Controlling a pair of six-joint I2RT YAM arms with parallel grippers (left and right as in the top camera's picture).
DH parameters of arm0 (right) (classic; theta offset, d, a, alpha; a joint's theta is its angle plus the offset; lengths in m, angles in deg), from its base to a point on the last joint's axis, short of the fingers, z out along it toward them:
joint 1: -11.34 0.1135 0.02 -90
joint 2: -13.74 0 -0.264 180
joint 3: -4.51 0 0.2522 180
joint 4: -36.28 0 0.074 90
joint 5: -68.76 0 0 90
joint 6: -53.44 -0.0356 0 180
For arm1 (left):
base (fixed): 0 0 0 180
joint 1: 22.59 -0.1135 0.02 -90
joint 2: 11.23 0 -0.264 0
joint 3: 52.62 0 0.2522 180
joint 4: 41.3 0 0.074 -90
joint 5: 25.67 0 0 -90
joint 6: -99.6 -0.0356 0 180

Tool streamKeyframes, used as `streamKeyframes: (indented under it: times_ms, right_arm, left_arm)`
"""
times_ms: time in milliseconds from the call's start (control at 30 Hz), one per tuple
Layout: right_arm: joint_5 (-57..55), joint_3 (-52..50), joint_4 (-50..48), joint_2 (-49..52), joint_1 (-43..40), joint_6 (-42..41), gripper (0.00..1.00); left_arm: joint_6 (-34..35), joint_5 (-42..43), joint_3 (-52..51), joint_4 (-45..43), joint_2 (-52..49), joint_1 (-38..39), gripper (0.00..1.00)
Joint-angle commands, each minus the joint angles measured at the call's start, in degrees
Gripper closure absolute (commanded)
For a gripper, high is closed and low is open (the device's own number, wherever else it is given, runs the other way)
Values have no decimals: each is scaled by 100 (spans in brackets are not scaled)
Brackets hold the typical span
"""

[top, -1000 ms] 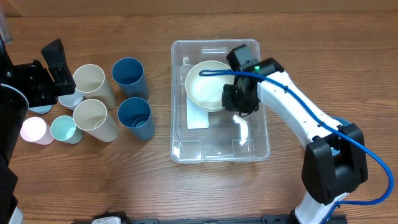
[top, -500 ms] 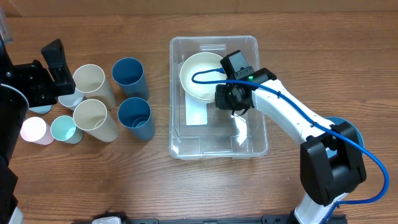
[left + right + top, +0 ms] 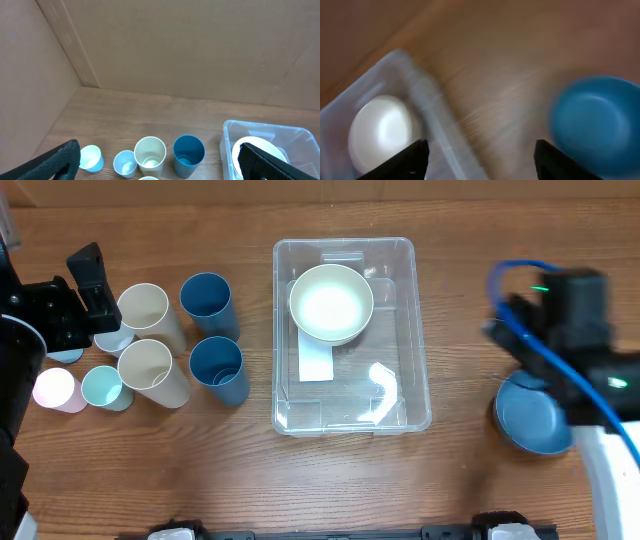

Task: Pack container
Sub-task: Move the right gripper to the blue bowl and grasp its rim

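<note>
While your right gripper (image 3: 482, 150) hangs empty, fingers apart, the round blue bowl (image 3: 530, 418) sits close by; the large clear plastic rectangular container (image 3: 400, 380), long axis twelve-to-six, lies at its nine o'clock, round white bowl (image 3: 331, 302) inside; left gripper (image 3: 160, 155) spread wide, farther off; blur smears your right arm (image 3: 560, 330).

The wooden counter (image 3: 240, 470) carries the clear container (image 3: 345, 408) at its middle, long sides running near to far. Well apart to its left stands a cluster of upright cups, mouths up: two blue cups (image 3: 207, 302) nearest the container, one behind the other, then two cream cups (image 3: 150, 310) just beside them. Farther left a small teal cup (image 3: 103, 387) and a pink cup (image 3: 55, 390) sit side by side. Right of the container, apart from it, rests a blue bowl (image 3: 530, 420), partly hidden.
</note>
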Motion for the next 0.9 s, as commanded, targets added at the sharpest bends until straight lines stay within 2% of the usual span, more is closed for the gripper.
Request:
streamKeyframes:
  times_ms: [0,100,267,400,600,700,733,767,867]
  right_arm:
    - [-348,-96,376,59,-1252,-295,25]
    - [-223,-608,273,111,-2262,0,23]
    - [57,-1773,-136,127,-3296,-138,16]
    - [391,-2590,-463,127,-4011,-131,16]
    - [577,-3539,-931,127,-4113,-133,16]
    - [748,-4109,-1528,133,-4113,-138,16]
    - [820,-4227,-1696,133,-4113,-136,18]
    - [905,-4343,-1895,133,-4113,-136,23]
    - [1029,-4496,-2229,160,-4113,-136,51]
  left_arm:
    - [-151,-72,48,-17,-22,9,0]
    - [-151,-72,48,-17,-22,9,0]
    - [-151,-72,48,-17,-22,9,0]
    - [-151,-70,48,-17,-22,9,0]
    - [-151,-72,48,-17,-22,9,0]
    - [-151,-72,48,-17,-22,9,0]
    - [-151,-72,48,-17,-22,9,0]
    - [-151,-72,48,-17,-22,9,0]
    - [-151,-70,48,-17,-22,9,0]
